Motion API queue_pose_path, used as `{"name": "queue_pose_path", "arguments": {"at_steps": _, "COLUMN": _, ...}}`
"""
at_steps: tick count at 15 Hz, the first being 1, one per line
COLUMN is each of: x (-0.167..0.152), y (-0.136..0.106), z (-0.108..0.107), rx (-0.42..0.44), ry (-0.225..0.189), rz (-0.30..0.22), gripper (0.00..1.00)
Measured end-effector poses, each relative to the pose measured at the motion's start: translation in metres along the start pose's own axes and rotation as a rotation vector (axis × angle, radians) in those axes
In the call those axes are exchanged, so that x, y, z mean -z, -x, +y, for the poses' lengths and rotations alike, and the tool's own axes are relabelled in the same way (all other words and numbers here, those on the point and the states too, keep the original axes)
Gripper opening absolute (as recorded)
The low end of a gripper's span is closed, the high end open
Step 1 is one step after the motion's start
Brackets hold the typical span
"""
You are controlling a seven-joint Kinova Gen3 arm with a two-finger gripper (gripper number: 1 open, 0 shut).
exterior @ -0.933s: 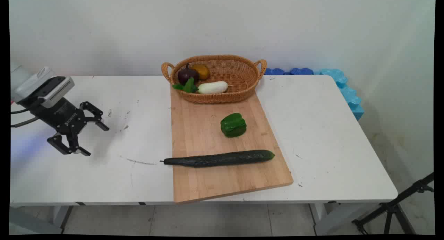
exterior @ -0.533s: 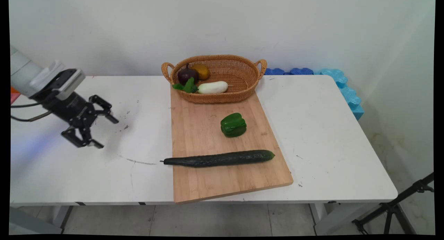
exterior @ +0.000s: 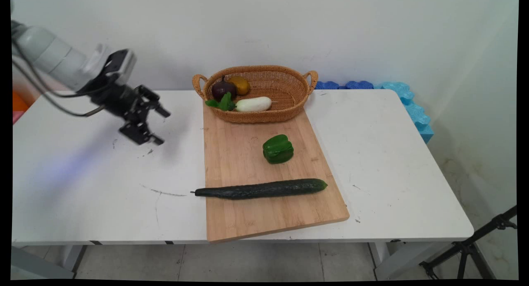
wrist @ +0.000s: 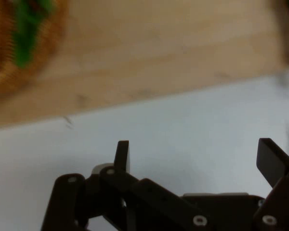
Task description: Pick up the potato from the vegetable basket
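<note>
My gripper hangs open over the white table, left of the wooden cutting board, with nothing between its fingers. In the hand view the gripper is spread wide above bare table, with the board and the wicker basket's rim beyond. On the board lie a long dark cucumber near the front and a green bell pepper in the middle. The wicker basket stands at the board's far end and holds a purple eggplant, a brown fruit, a white vegetable and green leaves.
Blue foam pieces line the table's far right corner. A black tripod stands on the floor at the lower right. The table's front edge runs close under the board's near corner.
The arm has lifted and swung to the right and away from the camera, bringing the open gripper closer to the board and basket. Nothing on the table has moved.
</note>
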Motion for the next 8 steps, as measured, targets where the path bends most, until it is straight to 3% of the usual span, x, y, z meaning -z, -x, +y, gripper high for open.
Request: {"name": "queue_pose_path", "arguments": {"at_steps": 8, "x": -0.035, "y": -0.079, "z": -0.053, "rx": 0.059, "ry": -0.158, "rz": 0.03, "gripper": 1.0}}
